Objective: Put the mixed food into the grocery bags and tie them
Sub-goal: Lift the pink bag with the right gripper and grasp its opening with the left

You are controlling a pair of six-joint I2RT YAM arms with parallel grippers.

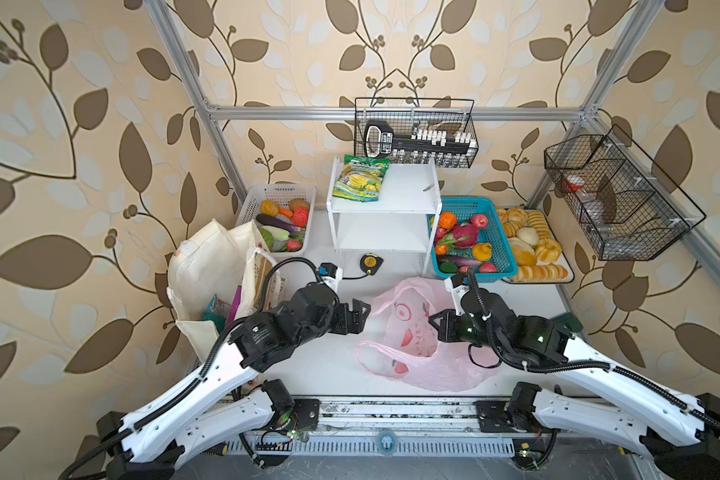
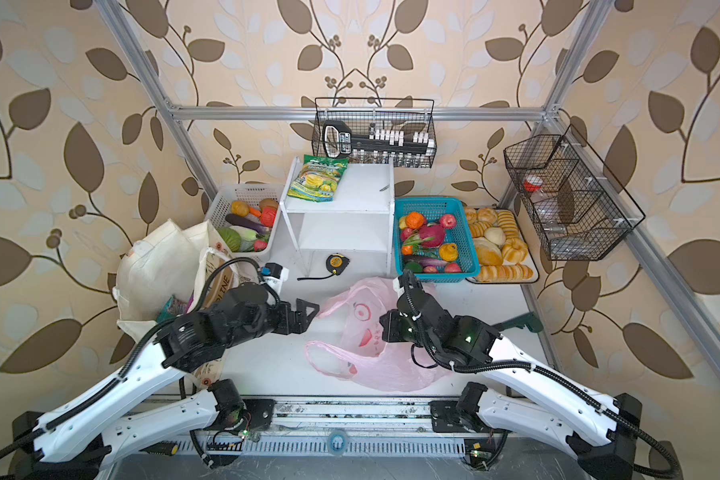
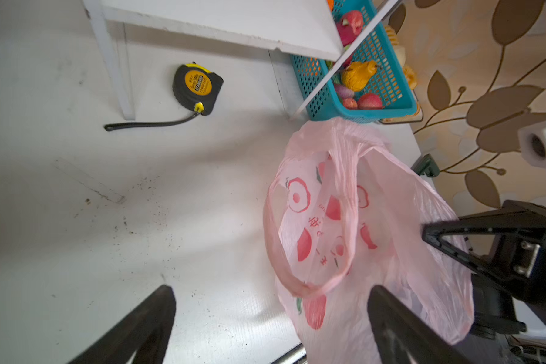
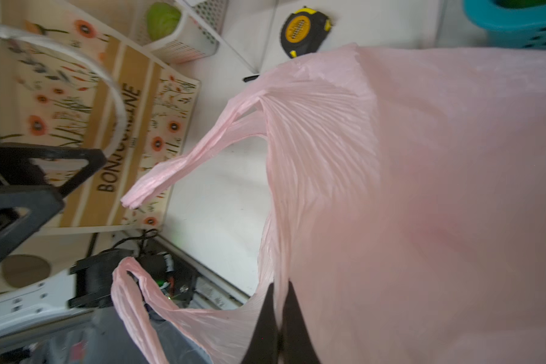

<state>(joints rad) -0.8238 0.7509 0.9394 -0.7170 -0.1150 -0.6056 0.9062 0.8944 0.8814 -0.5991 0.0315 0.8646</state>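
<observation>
Plastic film at the rim of the pink bag [image 4: 391,189] is pinched between the pressed-together jaws of the right gripper [image 4: 279,286]. The left gripper [image 1: 358,316], jaws spread wide and empty, is held at the bag's 9 o'clock. No fruit can be made out inside. The dragon fruit [image 1: 464,236] and other fruits lie in the blue basket [image 1: 504,245] at 1 o'clock. A teal packet [image 1: 215,309] and a purple packet [image 1: 234,305] are lodged in the canvas tote [image 1: 208,270] at 9 o'clock. Neither bag is tied, so most of the task is judged outstanding.
</observation>
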